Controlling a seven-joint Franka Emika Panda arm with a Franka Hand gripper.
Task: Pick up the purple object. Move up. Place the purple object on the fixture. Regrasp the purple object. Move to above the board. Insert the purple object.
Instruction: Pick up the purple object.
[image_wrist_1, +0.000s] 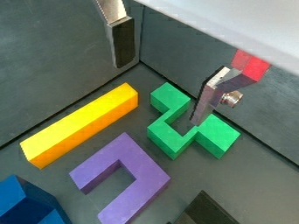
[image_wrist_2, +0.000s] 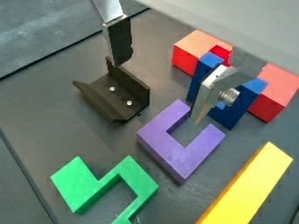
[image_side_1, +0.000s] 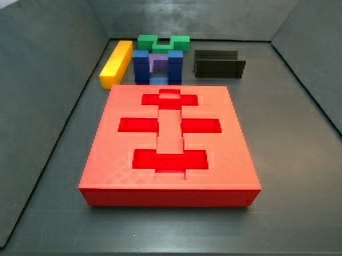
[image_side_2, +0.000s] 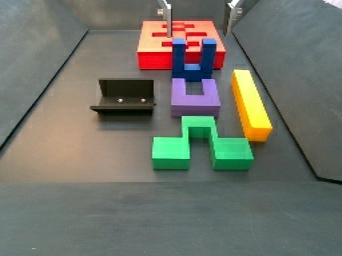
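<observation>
Above the floor my gripper (image_wrist_2: 158, 74) hangs spread, empty, over the purple object (image_wrist_2: 179, 138), seemingly rigid, light: I'd pinch one prong's flat sides.

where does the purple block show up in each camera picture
Wrist view: purple object beside yellow bar, gripper open above.
Wrist view: purple object under gripper.
Side view: behind board.
Side view: centre.
Landmark: yellow bar.
</observation>
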